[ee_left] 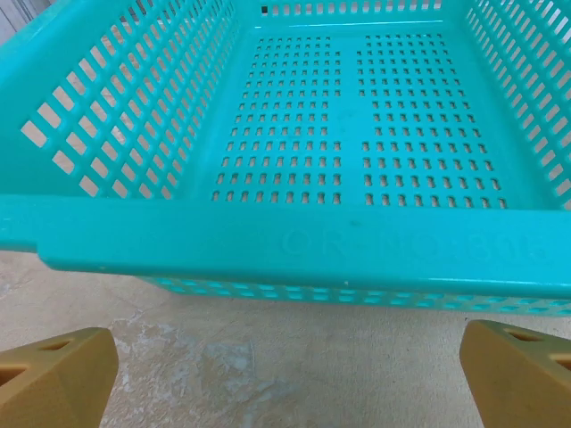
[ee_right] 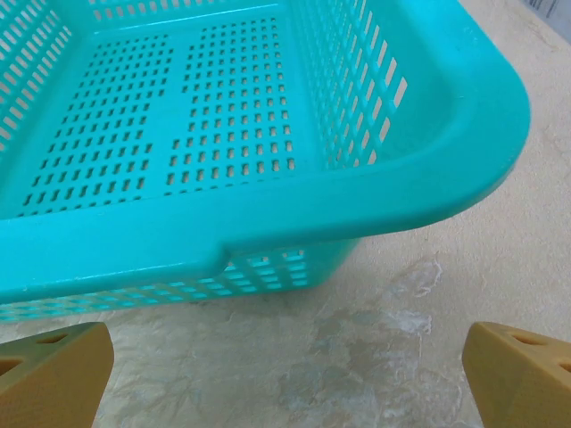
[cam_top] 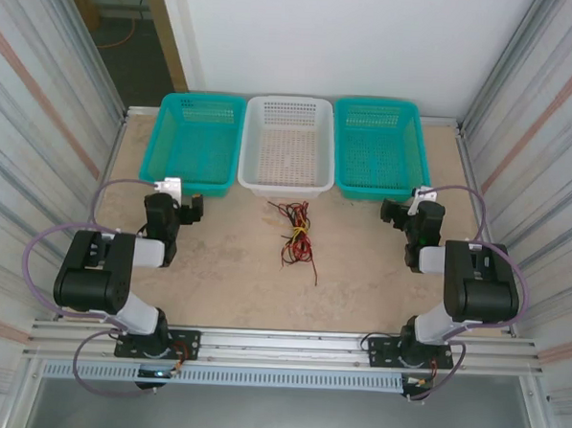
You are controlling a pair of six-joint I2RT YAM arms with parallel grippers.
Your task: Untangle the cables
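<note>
Cables [cam_top: 297, 234], red, black and pale yellow, lie in a loose tangle on the table [cam_top: 235, 278]. They sit just in front of the white basket [cam_top: 288, 147], between the two arms and well apart from both. The left claw [cam_top: 192, 210] is spread to its widest, with nothing between its tan fingertips [ee_left: 53, 379]. It hovers close to the near rim of the left teal basket [ee_left: 294, 245] without touching it. The right claw [cam_top: 394, 212] is spread just as wide and holds nothing. Its fingertips [ee_right: 517, 374] hang over bare tabletop beside the near right corner of the right teal basket [ee_right: 428, 169].
</note>
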